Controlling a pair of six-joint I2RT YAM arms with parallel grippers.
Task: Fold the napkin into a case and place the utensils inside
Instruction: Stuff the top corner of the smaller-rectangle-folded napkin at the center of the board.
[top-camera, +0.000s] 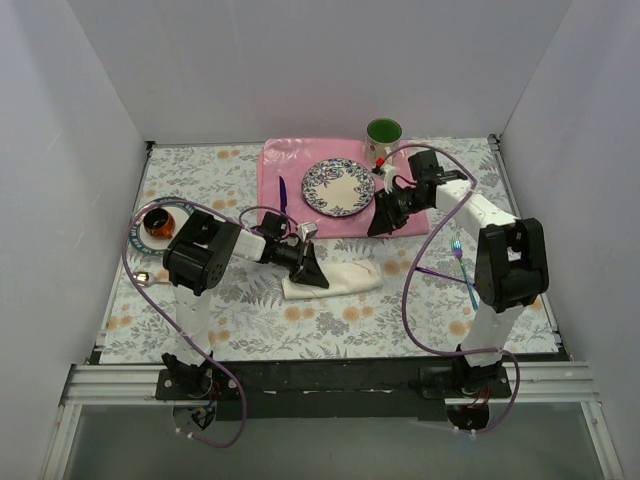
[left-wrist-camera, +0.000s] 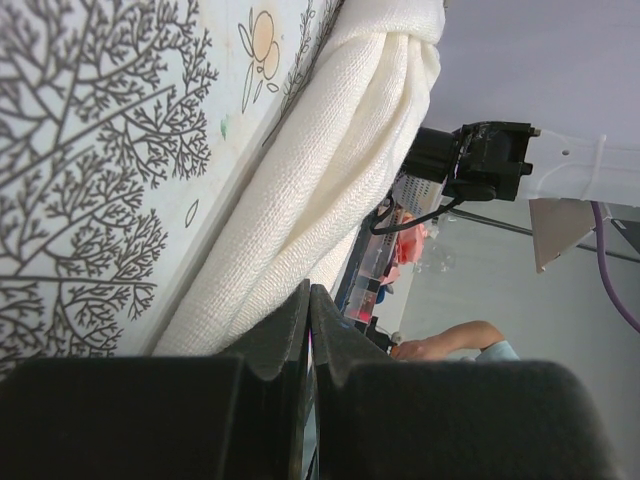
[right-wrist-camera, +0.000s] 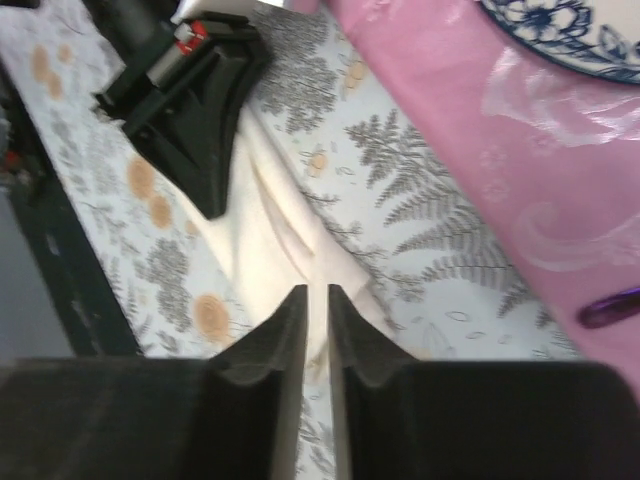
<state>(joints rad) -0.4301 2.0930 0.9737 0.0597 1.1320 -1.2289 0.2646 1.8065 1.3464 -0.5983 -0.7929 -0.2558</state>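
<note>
Cream-white cloth, the napkin (top-camera: 338, 277), lay folded into a long narrow bundle on the patterned desk (top-camera: 200, 170), near its middle and just in front of the pink placemat (top-camera: 290, 160). The left end effector (top-camera: 306, 264) rested at the bundle's left end, its tip touching the cloth. In the left wrist view the left end effector (left-wrist-camera: 309, 295) had its two jaws pressed fully together, with the ribbed folds of the napkin (left-wrist-camera: 340, 180) running right beside them. Whether an edge of cloth was nipped between them could not be told. The right end effector (top-camera: 386, 215) hung over the front right part of the placemat, beside the patterned plate (top-camera: 340, 187). In the right wrist view the right end effector (right-wrist-camera: 317, 300) showed only a narrow gap between its jaws, with nothing in that gap, and it touched nothing. Below it lay the right end of the napkin (right-wrist-camera: 280, 230), with the left end effector (right-wrist-camera: 200, 110) farther along the cloth. The fork (top-camera: 463, 268) lay on the desk beside the right arm and the knife on the placemat, apart from the napkin.
</note>
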